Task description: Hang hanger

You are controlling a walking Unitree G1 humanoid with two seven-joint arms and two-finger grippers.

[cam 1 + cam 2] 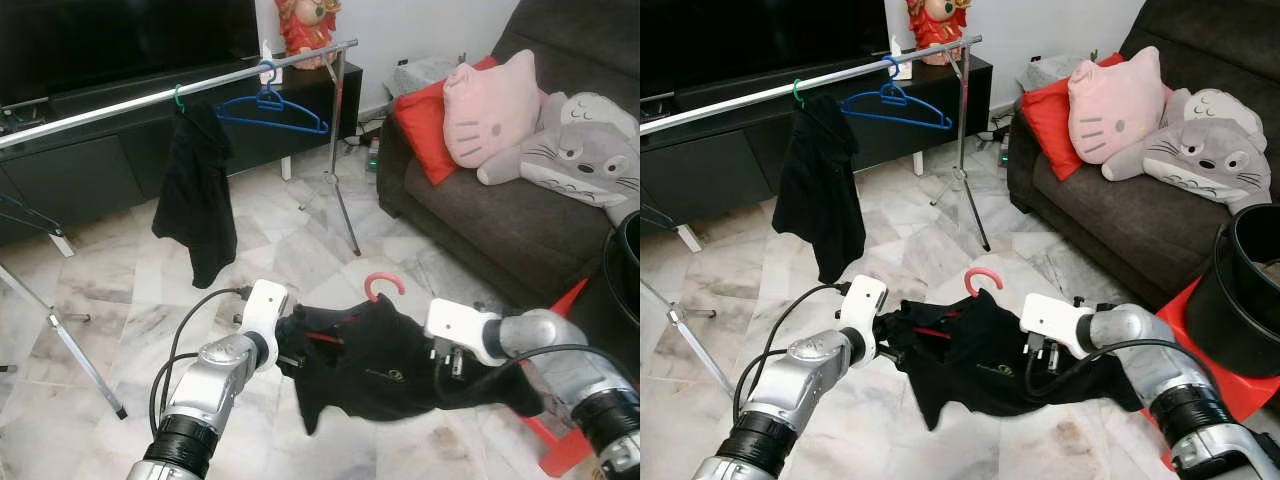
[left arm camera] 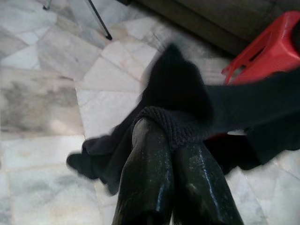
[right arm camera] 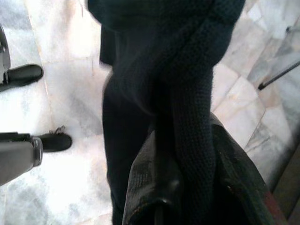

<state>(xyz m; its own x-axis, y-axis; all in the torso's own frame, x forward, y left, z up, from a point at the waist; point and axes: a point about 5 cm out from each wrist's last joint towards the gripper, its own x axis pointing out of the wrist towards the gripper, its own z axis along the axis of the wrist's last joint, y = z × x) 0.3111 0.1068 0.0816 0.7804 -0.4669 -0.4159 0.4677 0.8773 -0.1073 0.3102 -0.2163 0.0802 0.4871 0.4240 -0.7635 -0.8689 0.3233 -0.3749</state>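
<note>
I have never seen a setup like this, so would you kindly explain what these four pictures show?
A humanoid robot stands in a living room. The two wide pictures come from cameras in its head, looking down at its silver arms. The two close pictures come from cameras on its wrists. Its left hand and right hand each grip a side of a black garment that sits on a red hanger, held above the marble floor. Ahead stands a metal rail carrying a blue hanger and another black garment. A sofa with cushions is at the right.

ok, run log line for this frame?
both grippers: left, right shut on black garment | red hanger inside | rail ahead | not hung
</note>
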